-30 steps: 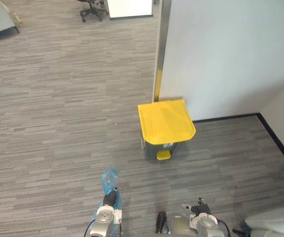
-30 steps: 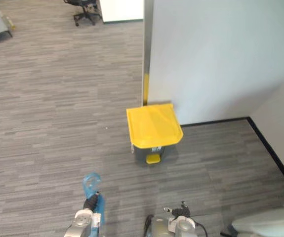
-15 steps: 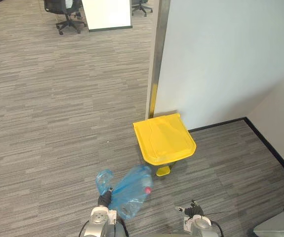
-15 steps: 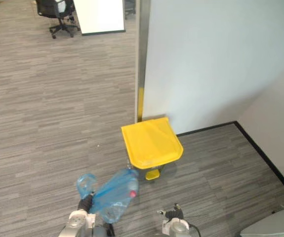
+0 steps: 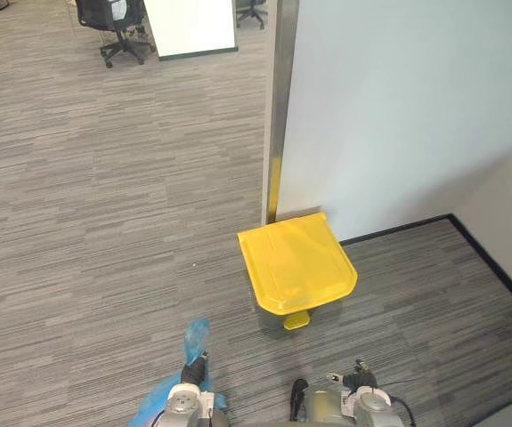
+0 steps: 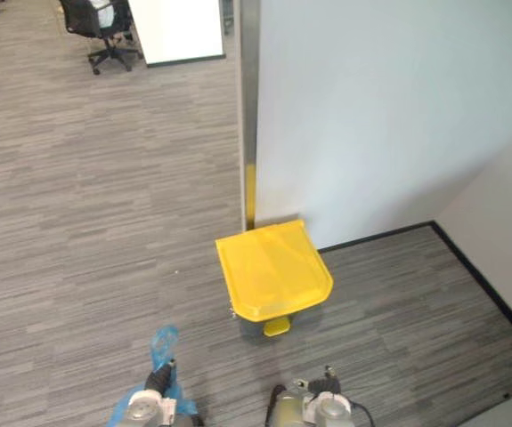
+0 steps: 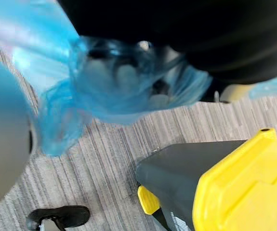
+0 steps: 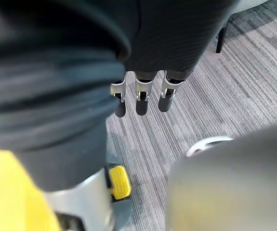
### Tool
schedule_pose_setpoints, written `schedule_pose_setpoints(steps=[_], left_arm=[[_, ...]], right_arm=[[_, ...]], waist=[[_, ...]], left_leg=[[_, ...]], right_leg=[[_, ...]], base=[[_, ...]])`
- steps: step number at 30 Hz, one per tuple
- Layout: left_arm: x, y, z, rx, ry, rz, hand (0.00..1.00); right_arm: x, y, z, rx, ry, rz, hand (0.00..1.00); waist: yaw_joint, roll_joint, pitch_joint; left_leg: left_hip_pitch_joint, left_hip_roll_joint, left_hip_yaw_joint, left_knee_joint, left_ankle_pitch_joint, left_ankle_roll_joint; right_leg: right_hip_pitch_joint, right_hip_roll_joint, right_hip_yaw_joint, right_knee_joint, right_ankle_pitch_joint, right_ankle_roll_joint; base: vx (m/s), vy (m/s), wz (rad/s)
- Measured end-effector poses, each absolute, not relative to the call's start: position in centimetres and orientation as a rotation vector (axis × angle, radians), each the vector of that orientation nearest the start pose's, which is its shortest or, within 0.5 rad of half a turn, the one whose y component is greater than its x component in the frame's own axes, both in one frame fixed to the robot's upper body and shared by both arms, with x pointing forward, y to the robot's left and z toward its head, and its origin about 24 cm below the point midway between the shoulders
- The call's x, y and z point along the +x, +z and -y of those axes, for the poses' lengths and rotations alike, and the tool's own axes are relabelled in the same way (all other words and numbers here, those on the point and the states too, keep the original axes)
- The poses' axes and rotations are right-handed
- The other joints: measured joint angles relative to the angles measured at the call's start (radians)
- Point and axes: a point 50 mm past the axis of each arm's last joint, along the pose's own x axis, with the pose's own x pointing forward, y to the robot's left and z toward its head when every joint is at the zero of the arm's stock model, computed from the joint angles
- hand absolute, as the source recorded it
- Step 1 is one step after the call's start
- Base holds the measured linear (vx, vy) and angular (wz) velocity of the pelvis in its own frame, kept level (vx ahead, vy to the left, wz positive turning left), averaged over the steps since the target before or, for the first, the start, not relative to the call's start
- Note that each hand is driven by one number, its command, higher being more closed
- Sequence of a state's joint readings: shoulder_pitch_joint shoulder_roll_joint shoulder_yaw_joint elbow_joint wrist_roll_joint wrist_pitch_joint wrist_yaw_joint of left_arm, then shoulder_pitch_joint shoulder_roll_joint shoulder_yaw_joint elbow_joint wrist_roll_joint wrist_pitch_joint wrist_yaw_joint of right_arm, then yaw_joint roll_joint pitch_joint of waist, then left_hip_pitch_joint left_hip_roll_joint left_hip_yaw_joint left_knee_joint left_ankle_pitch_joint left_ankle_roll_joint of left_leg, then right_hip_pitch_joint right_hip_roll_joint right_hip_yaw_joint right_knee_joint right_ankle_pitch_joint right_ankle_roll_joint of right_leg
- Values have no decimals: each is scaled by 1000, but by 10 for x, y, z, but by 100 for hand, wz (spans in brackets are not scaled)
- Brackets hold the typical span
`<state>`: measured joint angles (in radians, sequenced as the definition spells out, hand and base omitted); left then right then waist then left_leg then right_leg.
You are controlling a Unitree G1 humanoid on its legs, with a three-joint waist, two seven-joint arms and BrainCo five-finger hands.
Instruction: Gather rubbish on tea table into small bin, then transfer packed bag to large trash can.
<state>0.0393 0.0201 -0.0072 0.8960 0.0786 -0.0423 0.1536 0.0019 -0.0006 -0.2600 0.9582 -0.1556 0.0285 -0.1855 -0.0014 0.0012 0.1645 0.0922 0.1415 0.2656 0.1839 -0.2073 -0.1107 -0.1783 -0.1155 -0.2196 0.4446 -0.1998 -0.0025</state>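
Note:
A large trash can with a closed yellow lid, a grey body and a yellow pedal stands on the carpet against a wall corner. My left hand is low at the bottom, short of the can and to its left. Its fingers are curled into the thin blue rubbish bag, whose loose top sticks up while the rest hangs below the hand. My right hand hangs near the can's pedal with straight fingers and holds nothing.
A white wall with a metal corner post rises right behind the can. A black baseboard runs along the right. Far off at the top left are an office chair and a white panel. Grey carpet lies all around.
The blue bag, swung up to the right of my left hand half a second ago, has dropped back low. The camera has shifted, so the can sits a little differently.

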Motion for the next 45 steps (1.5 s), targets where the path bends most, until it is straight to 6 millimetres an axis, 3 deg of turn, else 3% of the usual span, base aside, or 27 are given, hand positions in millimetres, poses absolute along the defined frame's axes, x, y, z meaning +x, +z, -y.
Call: schedule_pose_setpoints(steps=[2, 4, 6, 8, 10, 17, 25, 33, 34, 38, 45], left_arm=[[149, -139, -163, 156, 113, -877, 100], [151, -138, -162, 163, 107, -868, 100], [146, -140, -161, 156, 106, -884, 100], [142, -141, -155, 139, 101, -896, 100], [152, -137, -152, 140, 91, -864, 100], [160, -134, -152, 141, 90, -840, 100], [152, -138, -155, 145, 108, -866, 100], [136, -143, -157, 144, 120, -909, 100], [128, -146, -151, 129, 114, -932, 100], [128, -147, -152, 130, 116, -933, 100], [123, -148, -170, 90, 213, -949, 100]], right_arm=[[131, -148, 195, -103, -348, -1009, 0], [126, -149, 194, -100, -346, -1021, 0], [122, -151, 192, -98, -342, -1028, 0], [121, -150, 197, -104, -353, -1029, 0], [128, -148, 196, -97, -354, -1014, 0], [126, -149, 195, -60, -373, -1017, 0], [118, -151, 198, -42, -415, -1035, 0], [117, -151, 198, -47, -413, -1036, 0], [110, -152, 193, -40, -411, -1038, 0], [110, -152, 193, -40, -412, -1037, 0], [108, -153, 193, 2, -435, -1045, 0]], waist=[[-1, -2, 0], [-1, -12, -1], [8, -10, -3], [7, 19, -28], [6, 16, -33], [1, 0, -37], [1, -10, -32], [3, -12, -32], [7, -15, -73], [7, -16, -77], [18, -18, -99]], left_leg=[[11, 19, -23, 37, -1, -3], [-46, 51, -26, 185, -11, -16], [-101, 94, 19, 337, -32, -5], [-97, 100, 51, 288, -63, -3], [-62, 64, 57, 176, -62, -2], [14, 3, 141, 48, -32, 17], [45, -18, 169, -5, -3, 17], [55, -28, 194, -47, 25, 26], [48, -52, 189, -63, 37, 40], [46, -53, 186, -72, 31, 36], [-7, -32, 148, -80, 35, 26]], right_leg=[[62, 11, -33, -45, -8, 4], [125, 14, -61, -104, -7, 1], [180, 19, -79, -144, 0, -8], [164, 37, -74, -141, 3, -5], [120, 31, -43, -133, 18, 7], [90, 4, 43, -134, 46, 40], [77, -5, 70, -135, 69, 44], [74, 5, 88, -189, 109, 24], [73, -12, 83, -213, 143, 37], [73, -12, 81, -223, 144, 38], [85, 6, 27, -311, 166, 37]], base=[[178, -74, 47], [98, -36, 43], [90, 30, 14], [95, 90, -1], [52, 120, -10], [-17, 86, -31], [-65, 14, -12], [-131, -25, -11], [-57, -9, -9], [0, 0, 1], [75, -6, 17]])
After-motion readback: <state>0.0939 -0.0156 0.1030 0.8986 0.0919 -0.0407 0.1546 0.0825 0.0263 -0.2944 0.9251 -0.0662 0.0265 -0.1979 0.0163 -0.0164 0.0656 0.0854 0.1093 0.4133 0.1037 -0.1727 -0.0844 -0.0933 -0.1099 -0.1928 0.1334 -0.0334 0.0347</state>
